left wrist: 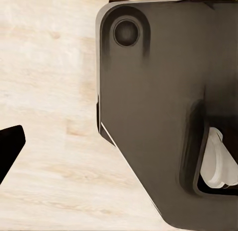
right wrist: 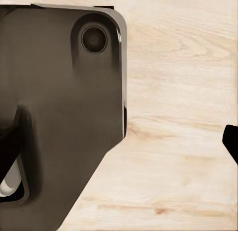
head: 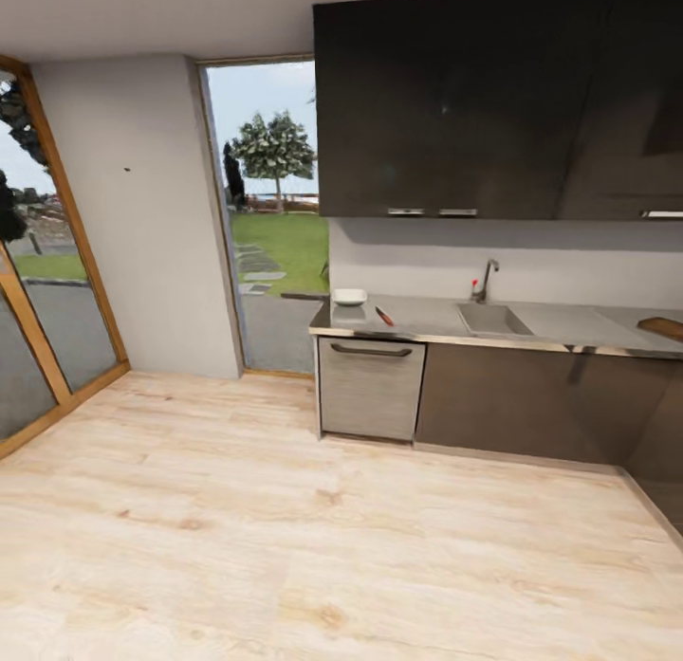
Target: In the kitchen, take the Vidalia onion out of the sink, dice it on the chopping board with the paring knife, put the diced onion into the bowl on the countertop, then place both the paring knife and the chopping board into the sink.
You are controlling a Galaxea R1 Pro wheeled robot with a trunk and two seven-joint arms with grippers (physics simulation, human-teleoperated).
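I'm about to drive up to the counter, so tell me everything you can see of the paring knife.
The paring knife lies flat on the grey countertop, seen small and far off in the head view. Its red-orange handle points toward the counter's front edge, and the slim blade angles back toward the white bowl. It sits between that bowl and the sink, apart from both as far as can be told. Only the countertop touches it. Finer detail of the blade is too small to make out.
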